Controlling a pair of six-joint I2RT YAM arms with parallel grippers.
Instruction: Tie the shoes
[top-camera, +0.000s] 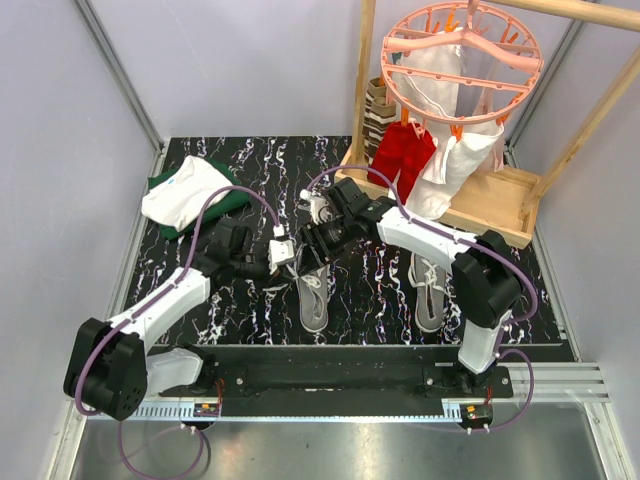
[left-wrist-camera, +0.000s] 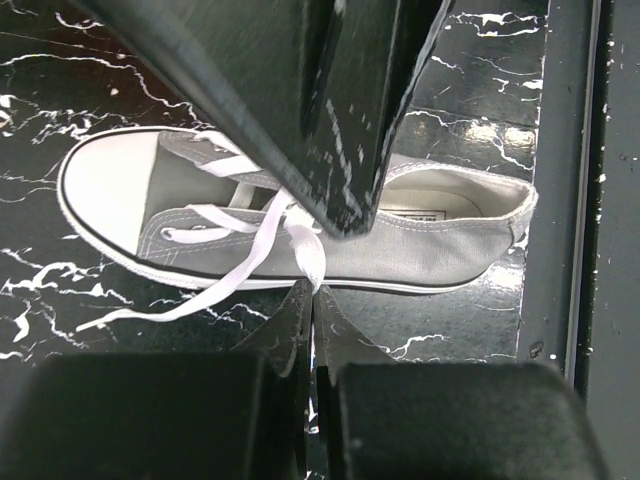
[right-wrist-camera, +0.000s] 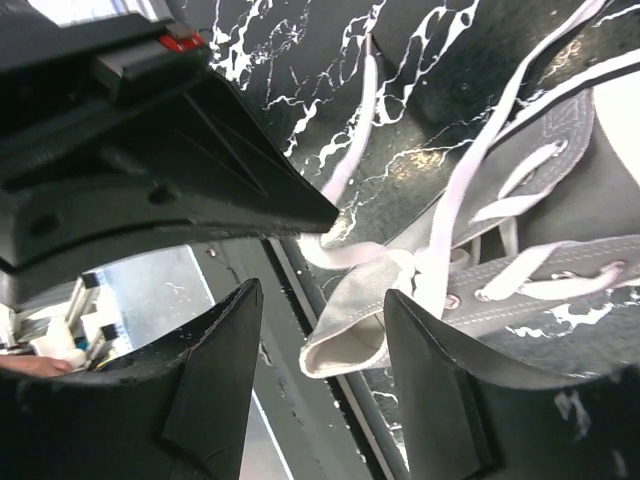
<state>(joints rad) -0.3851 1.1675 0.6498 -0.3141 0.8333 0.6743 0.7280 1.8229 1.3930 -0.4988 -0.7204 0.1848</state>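
Left wrist view: my left claw (left-wrist-camera: 311, 300) is closed, seemingly pinching one lace (left-wrist-camera: 303, 252) of the grey shoe (left-wrist-camera: 430, 245) on the table (left-wrist-camera: 60, 60). My right claw (right-wrist-camera: 322, 292) gapes open above its heel opening. No knot shows; the second shoe (top-camera: 430, 292) looks untied too.

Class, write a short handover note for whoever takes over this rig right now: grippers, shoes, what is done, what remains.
Grippers: the left gripper is shut, pinching a white lace of the shoe on the left. The right gripper is open just above the same shoe, holding nothing.
Things: both shoes lie on the table; the other shoe lies to the right, and no gripper touches it.
Done: no bow visible; one lace end trails loose on the table.
Left: tie both shoes.
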